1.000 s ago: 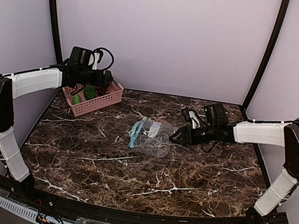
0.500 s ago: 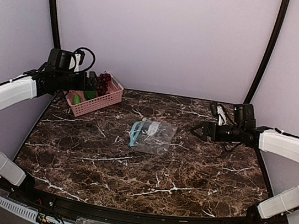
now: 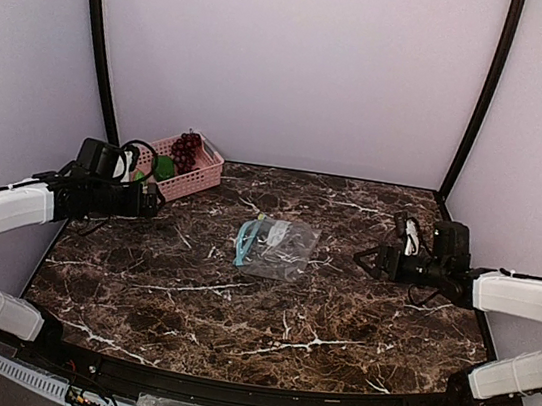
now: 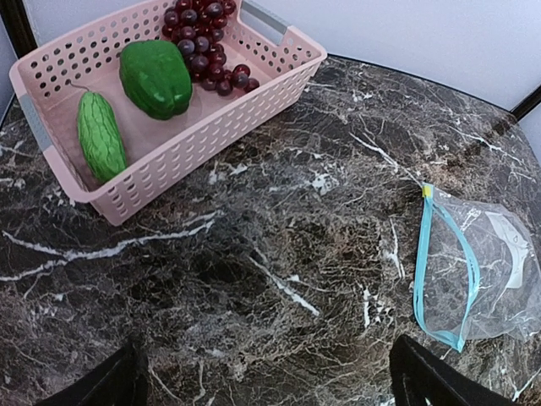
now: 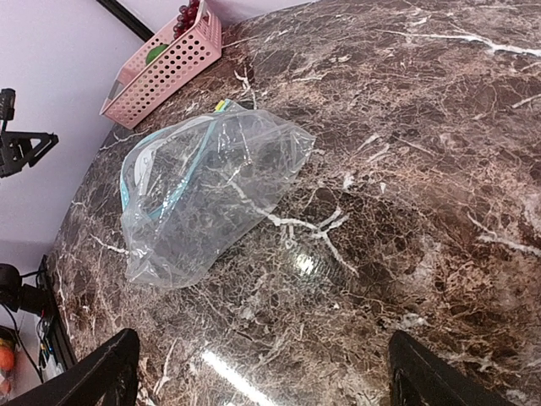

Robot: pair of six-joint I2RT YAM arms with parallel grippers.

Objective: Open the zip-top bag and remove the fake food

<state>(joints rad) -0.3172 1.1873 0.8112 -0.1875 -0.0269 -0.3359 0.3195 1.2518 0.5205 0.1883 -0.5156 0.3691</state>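
The zip-top bag (image 3: 276, 247) lies flat and looks empty in the middle of the marble table, with its teal zip strip (image 4: 420, 262) on its left edge. The fake food sits in the pink basket (image 3: 193, 180): dark grapes (image 4: 205, 41), a smooth green piece (image 4: 156, 78) and a bumpy green piece (image 4: 100, 135). My left gripper (image 3: 155, 203) hangs open in front of the basket, and nothing is between its fingers (image 4: 423, 382). Well to the right of the bag (image 5: 211, 186), my right gripper (image 3: 360, 256) is open and holds nothing.
The basket (image 4: 194, 139) stands at the back left corner beside a black frame post. Another post stands at the back right. Purple walls close in the table on three sides. Bare marble lies between each gripper and the bag.
The left arm drew back from above the basket and came down in front of it. The right gripper pulled away from the bag's right edge toward the right and its jaws widened.
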